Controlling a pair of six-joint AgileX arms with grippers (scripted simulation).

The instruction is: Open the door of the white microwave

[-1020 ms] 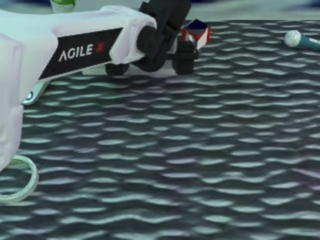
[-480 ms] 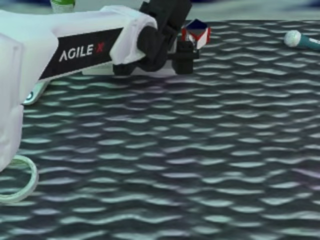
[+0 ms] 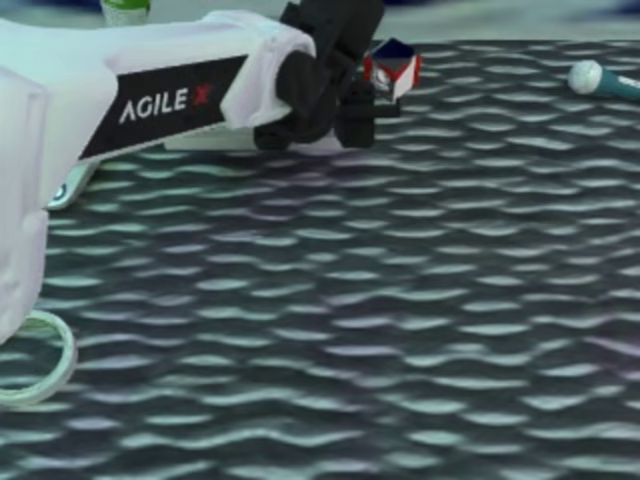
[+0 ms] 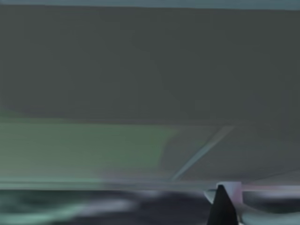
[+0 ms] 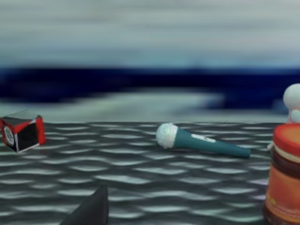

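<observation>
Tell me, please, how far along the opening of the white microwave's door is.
Done: the left tool is at the white microwave, at the table's far edge. In hand: its wrist camera looks closely at the door, with the green floor showing through the window. Left: no gap at the door is visible, so the swing seems not yet done. The right tool is parked, facing a microphone.

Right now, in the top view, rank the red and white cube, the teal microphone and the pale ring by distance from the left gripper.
1. The red and white cube, right beside the left gripper at the table's far edge.
2. The teal microphone, far right along that same edge.
3. The pale ring, low at the left edge; its distance is clearly greater than the microphone's.
</observation>
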